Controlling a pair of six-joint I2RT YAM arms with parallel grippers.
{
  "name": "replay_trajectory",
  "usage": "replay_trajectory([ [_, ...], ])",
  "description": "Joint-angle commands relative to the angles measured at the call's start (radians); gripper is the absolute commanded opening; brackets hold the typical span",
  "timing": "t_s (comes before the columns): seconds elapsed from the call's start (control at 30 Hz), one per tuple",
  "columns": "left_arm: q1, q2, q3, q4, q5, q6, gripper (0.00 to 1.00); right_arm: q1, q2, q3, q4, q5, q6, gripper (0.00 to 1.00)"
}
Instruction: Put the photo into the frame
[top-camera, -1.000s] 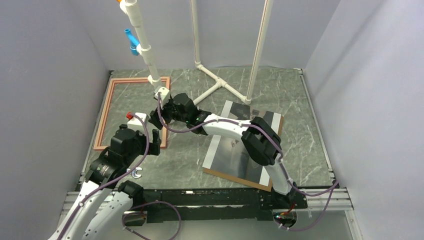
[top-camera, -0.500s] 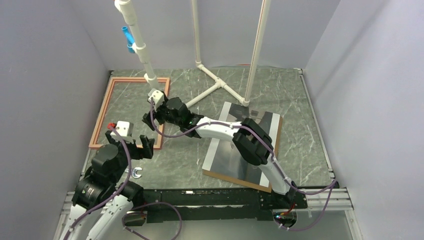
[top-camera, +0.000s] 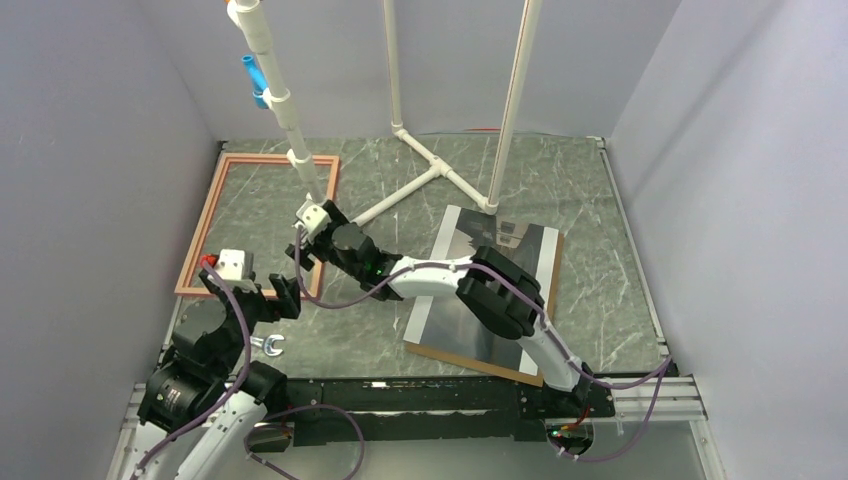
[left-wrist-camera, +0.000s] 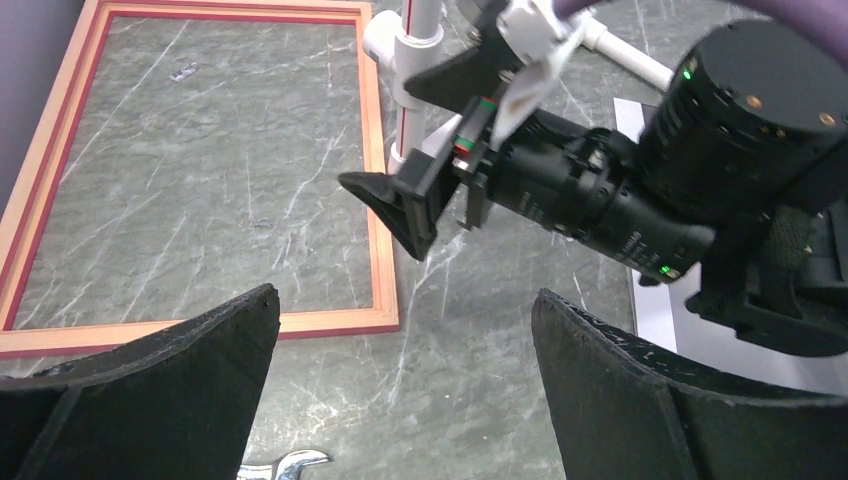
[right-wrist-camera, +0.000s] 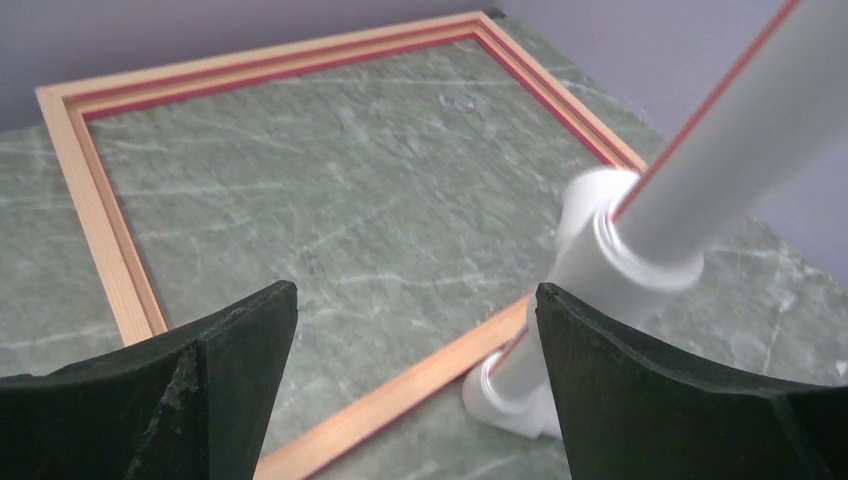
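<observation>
The frame lay flat at the surface's far left. By its near-right corner, the left pincer and right pincer both gaped, empty. Well right, the photo rested on a brown board. It looked thin, light and glossy, likely bendy, so best pinched at an edge.

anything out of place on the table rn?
Two things. A small wrench lies loose on the table, between the frame and the near edge. A white PVC pole stands upright, with its foot right by the frame's right rail, crowding it.
</observation>
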Motion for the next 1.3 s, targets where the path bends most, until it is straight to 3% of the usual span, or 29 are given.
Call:
replay_trajectory([
  [0.0, -0.003, -0.017, 0.004, 0.021, -0.036, -0.015, 0.99, -0.035, -0.136, -0.102, 0.124, 0.155, 0.021, 0.91],
  [0.2, -0.003, -0.025, 0.005, 0.016, -0.051, -0.020, 0.99, -0.022, -0.246, -0.230, 0.144, 0.049, 0.079, 0.89],
  [0.37, -0.003, -0.028, 0.007, 0.014, -0.056, -0.021, 0.99, -0.018, -0.233, -0.164, 0.071, -0.079, 0.125, 0.87],
  [0.53, -0.002, -0.044, 0.010, 0.003, -0.083, -0.030, 0.99, -0.013, -0.193, -0.060, -0.015, -0.187, 0.159, 0.67],
  [0.8, -0.003, -0.101, 0.011, -0.014, -0.161, -0.055, 1.00, 0.022, -0.243, -0.162, 0.072, -0.180, 0.179, 0.62],
  [1.27, 0.000, -0.123, 0.012, -0.021, -0.179, -0.066, 0.99, 0.034, 0.076, 0.332, -0.133, 0.015, 0.162, 0.00],
])
